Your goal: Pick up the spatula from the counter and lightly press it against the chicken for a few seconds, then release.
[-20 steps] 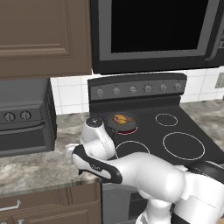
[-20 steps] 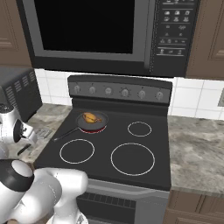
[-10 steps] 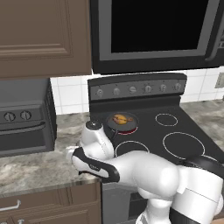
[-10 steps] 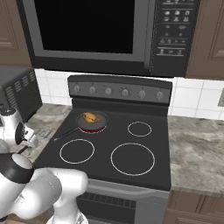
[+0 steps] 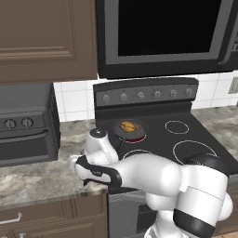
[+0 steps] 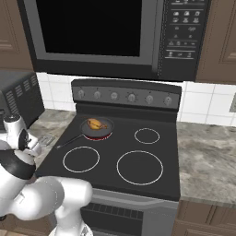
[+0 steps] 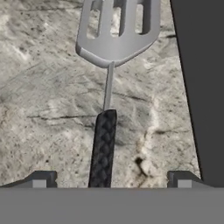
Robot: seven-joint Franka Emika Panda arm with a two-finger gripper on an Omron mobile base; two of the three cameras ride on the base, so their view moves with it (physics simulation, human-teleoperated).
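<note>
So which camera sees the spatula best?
The hand view. The spatula lies right below it on the counter, slotted blade and black handle in plain sight between the open fingers. The right base view gives just a small grey patch, probably its blade, on the counter beside the stove.

Claw (image 7: 111,180) wide open, facing downward

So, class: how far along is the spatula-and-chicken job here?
Done: the open gripper is lined up over the grey slotted spatula with a black handle, lying on the mottled stone counter. Now: the tips flank the handle, not closed. Left: grasp, lift, press the browned chicken in the black frying pan, release.
</note>
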